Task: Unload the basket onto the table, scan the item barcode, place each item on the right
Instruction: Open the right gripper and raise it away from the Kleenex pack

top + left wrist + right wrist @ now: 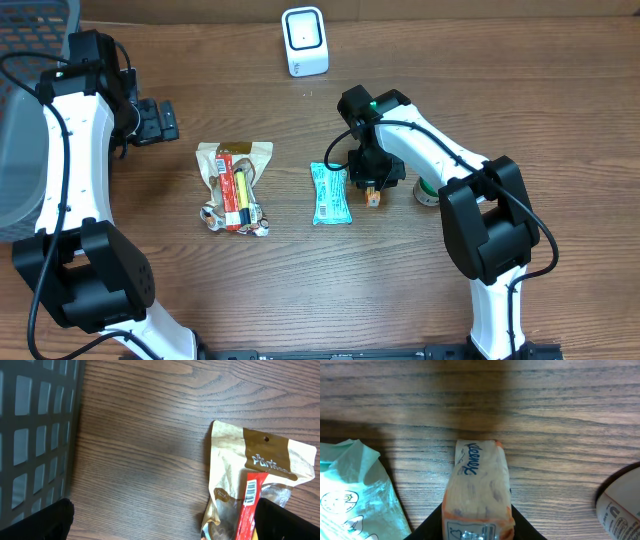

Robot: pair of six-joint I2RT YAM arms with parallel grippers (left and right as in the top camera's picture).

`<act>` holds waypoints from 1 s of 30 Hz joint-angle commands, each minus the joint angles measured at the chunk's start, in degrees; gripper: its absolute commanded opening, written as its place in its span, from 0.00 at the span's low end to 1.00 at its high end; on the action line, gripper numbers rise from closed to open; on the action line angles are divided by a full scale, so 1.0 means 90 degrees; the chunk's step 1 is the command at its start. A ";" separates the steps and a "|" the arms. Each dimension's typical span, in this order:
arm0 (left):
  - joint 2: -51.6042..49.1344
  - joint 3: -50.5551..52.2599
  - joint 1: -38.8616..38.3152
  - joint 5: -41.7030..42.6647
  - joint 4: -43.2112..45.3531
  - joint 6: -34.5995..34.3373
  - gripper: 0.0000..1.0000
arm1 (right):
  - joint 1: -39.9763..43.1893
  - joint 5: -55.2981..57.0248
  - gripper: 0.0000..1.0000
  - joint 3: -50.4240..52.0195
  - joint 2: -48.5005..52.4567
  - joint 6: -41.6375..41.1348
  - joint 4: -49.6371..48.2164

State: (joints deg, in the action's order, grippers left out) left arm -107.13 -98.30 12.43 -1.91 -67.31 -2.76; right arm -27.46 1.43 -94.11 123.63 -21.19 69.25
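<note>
Overhead: L gripper [158, 120] jaws fully apart, empty, near basket [20, 150]. R gripper [372, 185] on 1 orange packet [372, 198], btwn 1 teal pack [330, 195] & 1 small jar [428, 193]; 1 pouch [233, 180], 1 scanner [304, 40].
L wrist: nothing btwn jaws.
R wrist: jaws clamp orange packet's sides.

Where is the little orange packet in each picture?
Overhead: the orange packet peeks out a little right of centre, under the right arm's tip.
Left wrist: not in it.
Right wrist: bottom centre, standing up from the lower edge.
Shared landmark: the teal packet lies just left of it in both the overhead and right wrist views.
</note>
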 commanded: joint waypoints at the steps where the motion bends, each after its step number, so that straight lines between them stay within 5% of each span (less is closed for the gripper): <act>1: 0.0119 -0.0131 -0.0010 0.0049 0.0010 0.0097 1.00 | 0.0024 -0.0112 0.32 -0.0012 -0.0189 -0.0022 0.0022; 5: 0.0119 -0.0131 -0.0010 0.0049 0.0010 0.0097 1.00 | 0.0024 -0.0114 0.38 -0.0036 -0.0189 0.0002 0.0029; 8: 0.0119 -0.0131 -0.0010 0.0049 0.0012 0.0097 1.00 | 0.0024 -0.0126 0.51 -0.0063 -0.0192 0.0002 0.0027; 18: 0.0119 -0.0131 -0.0010 0.0049 0.0010 0.0097 1.00 | 0.0027 -0.0100 0.56 -0.0872 -0.0267 0.0070 0.0274; 25: 0.0119 -0.0131 -0.0010 0.0049 0.0010 0.0097 1.00 | 0.0209 0.1197 0.58 -0.2681 -0.0308 -0.0797 0.2025; 27: 0.0119 -0.0131 -0.0010 0.0049 0.0010 0.0097 1.00 | 0.0418 0.1559 0.69 -0.3189 -0.0311 -0.1766 0.2596; 30: 0.0119 -0.0131 -0.0010 0.0049 0.0012 0.0097 1.00 | 0.0780 0.1554 0.99 -0.3315 -0.0311 -0.2720 0.2997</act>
State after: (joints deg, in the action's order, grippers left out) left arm -107.13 -98.30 12.43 -1.91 -67.31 -2.76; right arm -24.45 11.07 -121.69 122.69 -32.75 94.06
